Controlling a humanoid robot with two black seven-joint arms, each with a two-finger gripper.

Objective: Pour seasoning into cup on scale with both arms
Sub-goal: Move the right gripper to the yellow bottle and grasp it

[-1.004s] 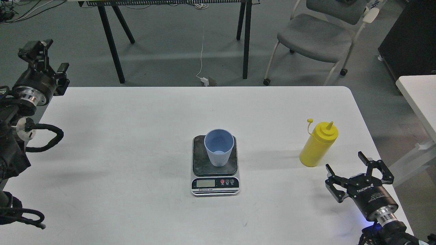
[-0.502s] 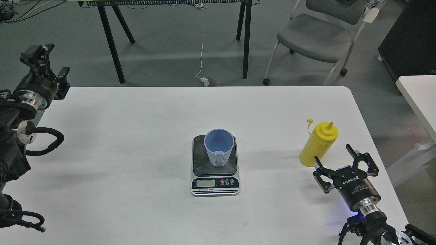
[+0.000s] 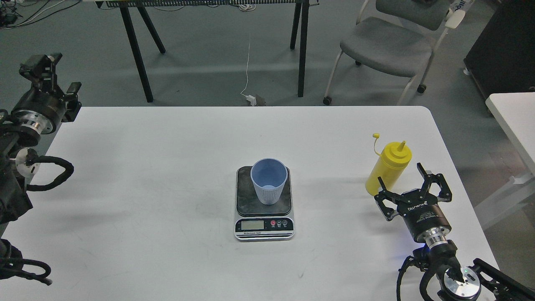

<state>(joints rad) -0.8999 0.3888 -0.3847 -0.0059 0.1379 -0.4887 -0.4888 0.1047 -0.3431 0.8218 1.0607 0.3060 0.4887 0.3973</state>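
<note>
Your right hand (image 3: 401,179) is spread wide, its two fingers (image 3: 422,171) splayed apart and gripping nothing; it sits low over the white tabletop (image 3: 167,175) just beside the base of the yellow squeeze bottle (image 3: 388,168), with one fingertip right at the bottle's lower side, though you cannot tell from this view whether it touches. The ROBOTIQ lettering on the hand's body faces up at you. The bottle stands near the tabletop's right edge, its long axis vertical with a slight lean, the pointed nozzle aimed up and the small tethered cap hanging off to the left of the nozzle on its thin strap. It is plain yellow all over, with a domed top and no label visible. Well to its left, at the middle of the tabletop, the light blue ribbed cup (image 3: 268,180) stands upright on the dark platform of the digital scale (image 3: 264,225), mouth open to you and narrowing toward the base; nothing shows inside it. The scale's display and small round buttons face the near edge. Your left hand (image 3: 39,69) is raised off the far left corner, well apart from everything; it is seen dark and small, so you cannot tell how far it is open.
</note>
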